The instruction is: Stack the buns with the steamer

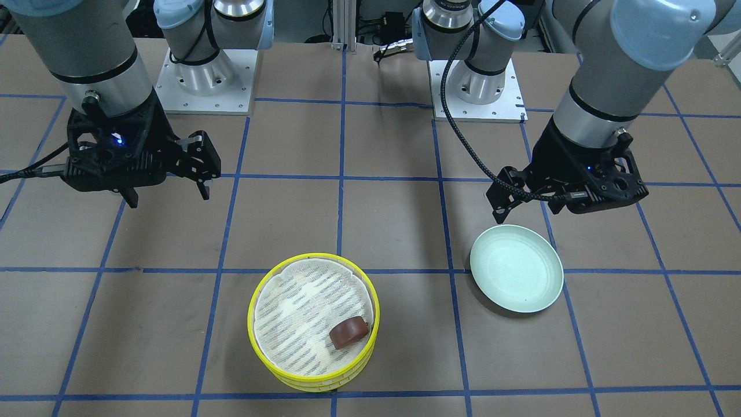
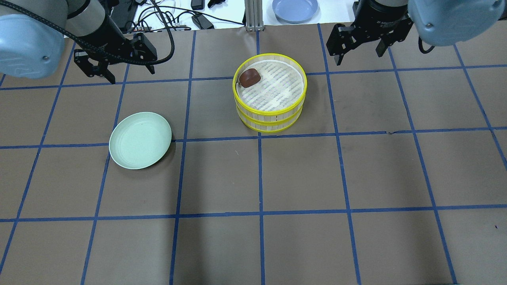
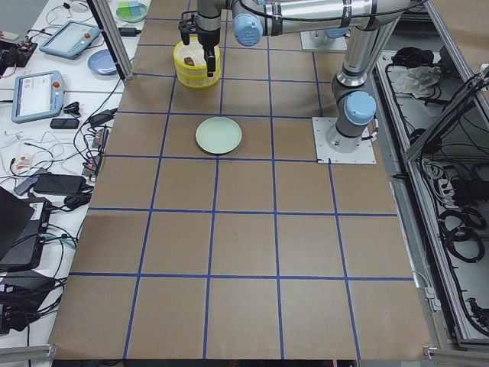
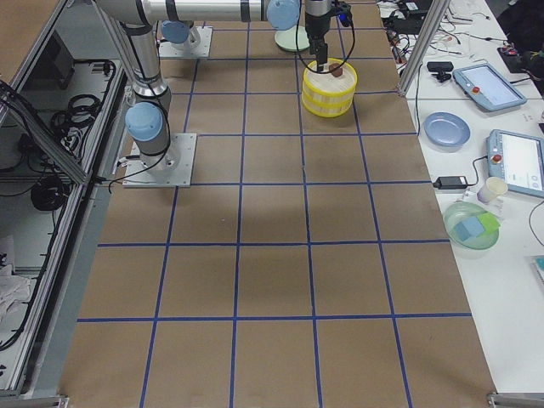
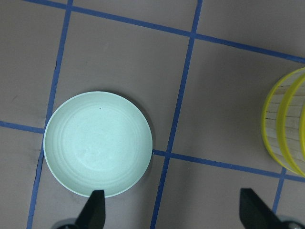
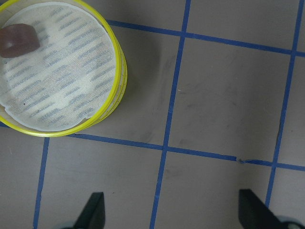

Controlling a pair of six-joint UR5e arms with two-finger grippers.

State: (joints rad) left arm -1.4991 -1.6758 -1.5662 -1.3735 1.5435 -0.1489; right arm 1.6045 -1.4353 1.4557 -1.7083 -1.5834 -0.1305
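Observation:
The steamer's two yellow-rimmed trays [image 2: 269,118] stand stacked at the table's far middle, also seen in the front view [image 1: 312,382]. The dark reddish-brown bun [image 2: 249,77] lies on the top tray's white liner near its rim, and shows in the front view [image 1: 348,332] and the right wrist view [image 6: 18,40]. The cream-white bun is hidden. My left gripper [image 2: 132,76] is open and empty, above the table beyond the pale green plate [image 2: 140,140]. My right gripper [image 2: 358,56] is open and empty, to the right of the steamer.
The green plate [image 5: 97,143] is empty, left of the steamer [image 5: 281,124]. A blue plate [image 2: 295,8] and cables lie on the bench beyond the table's far edge. Blue tape lines grid the brown table.

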